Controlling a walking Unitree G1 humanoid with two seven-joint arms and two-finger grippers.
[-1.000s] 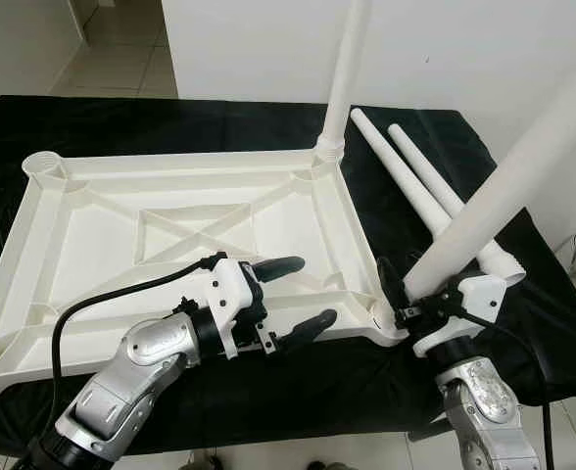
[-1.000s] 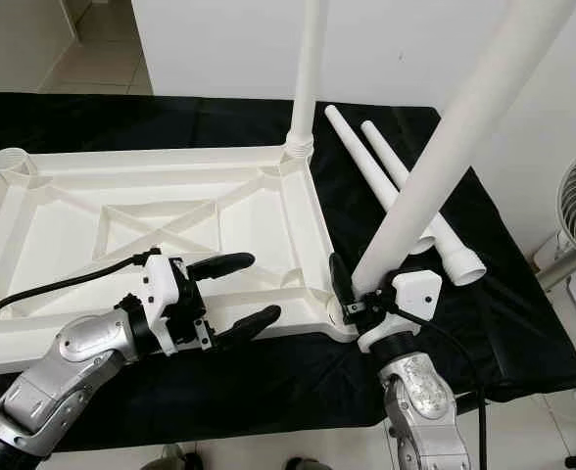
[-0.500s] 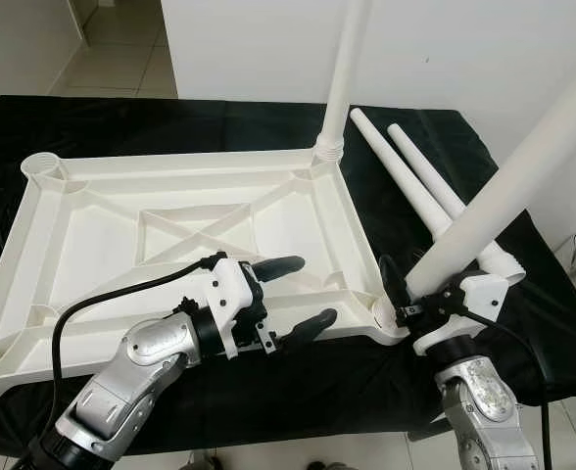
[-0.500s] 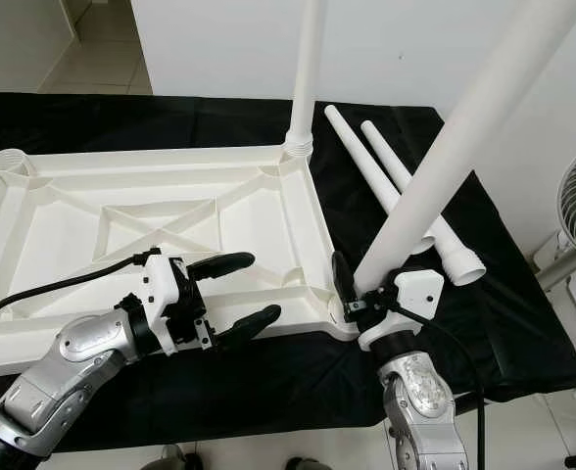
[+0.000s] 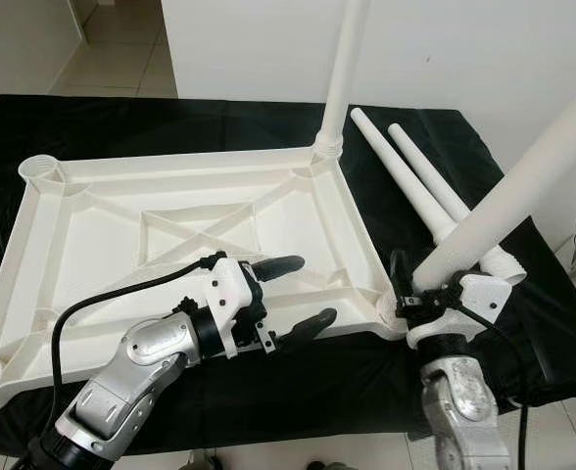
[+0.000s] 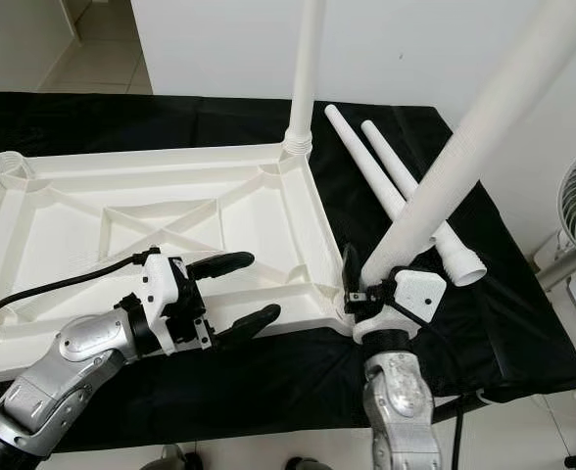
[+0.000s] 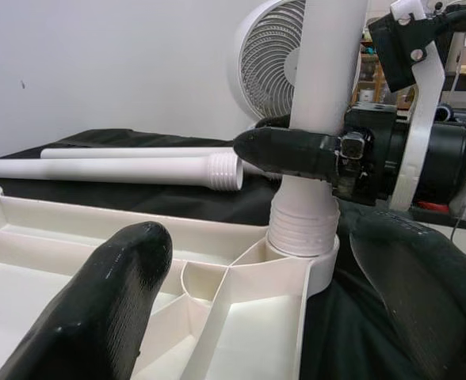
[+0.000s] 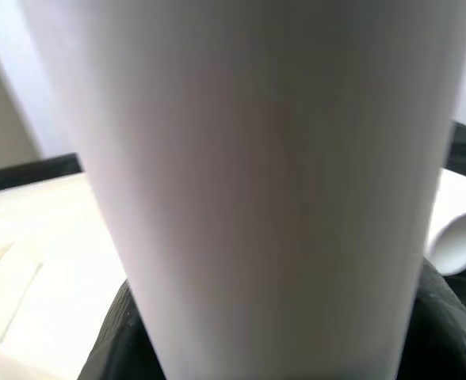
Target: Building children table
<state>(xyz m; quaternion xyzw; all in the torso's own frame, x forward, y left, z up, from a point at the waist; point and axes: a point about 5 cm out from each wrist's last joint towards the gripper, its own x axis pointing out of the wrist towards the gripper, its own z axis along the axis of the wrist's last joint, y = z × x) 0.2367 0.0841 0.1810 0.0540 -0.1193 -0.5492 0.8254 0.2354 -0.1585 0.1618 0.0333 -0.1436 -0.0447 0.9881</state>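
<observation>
You see the white plastic tabletop (image 5: 200,230) lying upside down, its ribbed underside and crossed braces facing up, with round sockets at the corners. One white leg (image 5: 342,73) stands upright in the far right socket. A second leg (image 5: 523,186) sits with its threaded end in the near right socket (image 7: 300,261), leaning out to the right. Two loose legs (image 5: 415,186) lie side by side, just right of the tabletop.

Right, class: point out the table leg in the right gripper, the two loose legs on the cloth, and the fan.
held leg (image 6: 464,137), right eye view, mid shaft.
loose legs (image 5: 406,176), left eye view, nearer leg's shaft.
fan (image 7: 269,59), left wrist view, grille.
</observation>
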